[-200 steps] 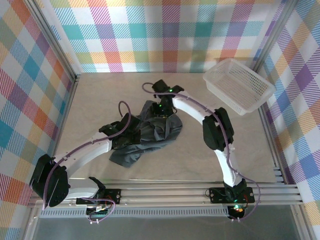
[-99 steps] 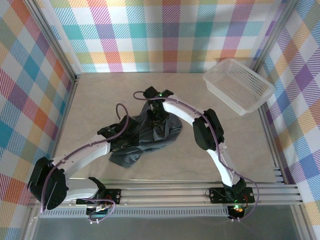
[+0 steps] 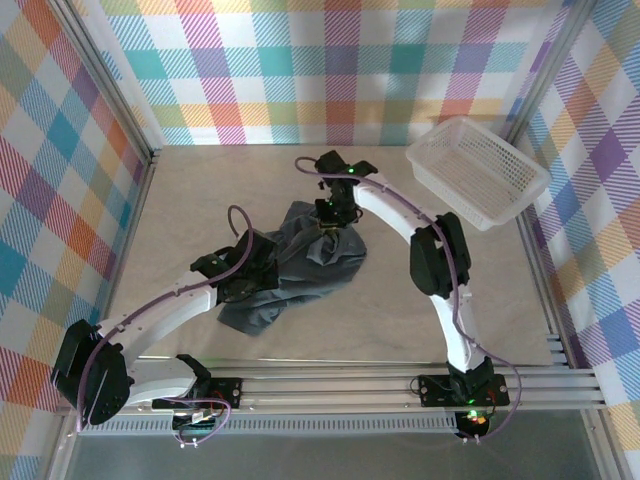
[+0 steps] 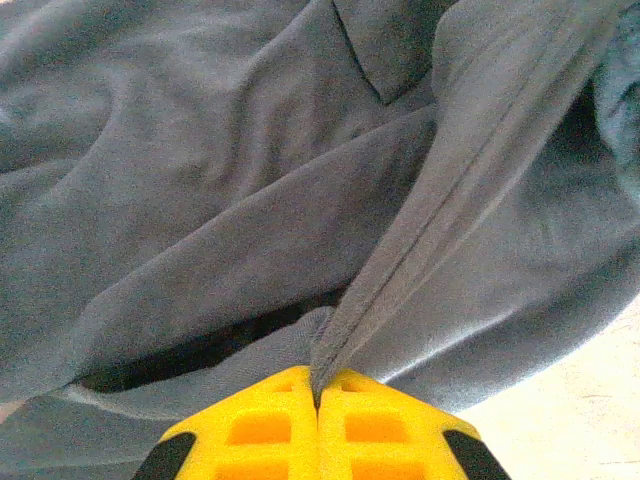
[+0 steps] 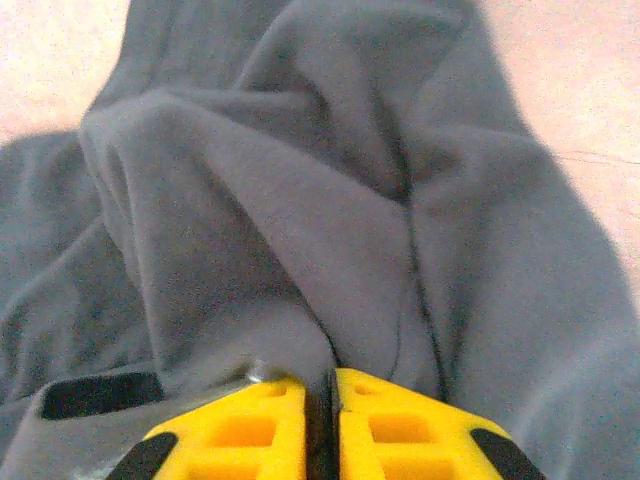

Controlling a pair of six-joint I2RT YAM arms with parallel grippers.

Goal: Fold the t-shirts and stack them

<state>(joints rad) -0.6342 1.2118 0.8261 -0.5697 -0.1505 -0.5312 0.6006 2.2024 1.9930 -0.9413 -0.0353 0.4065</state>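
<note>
The right gripper (image 3: pixel 331 218) has shifted slightly to the right, partly open over a fold of the t-shirt (image 3: pixel 305 270). The left gripper (image 4: pixel 318 395) pinches a seam. The shirt lies crumpled between them on the beige table (image 3: pixel 200 200), inside checked walls (image 3: pixel 330 60). A white basket (image 3: pixel 478 170) sits well right of the right gripper.

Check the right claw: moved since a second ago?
Yes. The right claw, partly open over the shirt, swung left away from the basket, then back right, ending slightly nearer the basket than a second ago.
</note>
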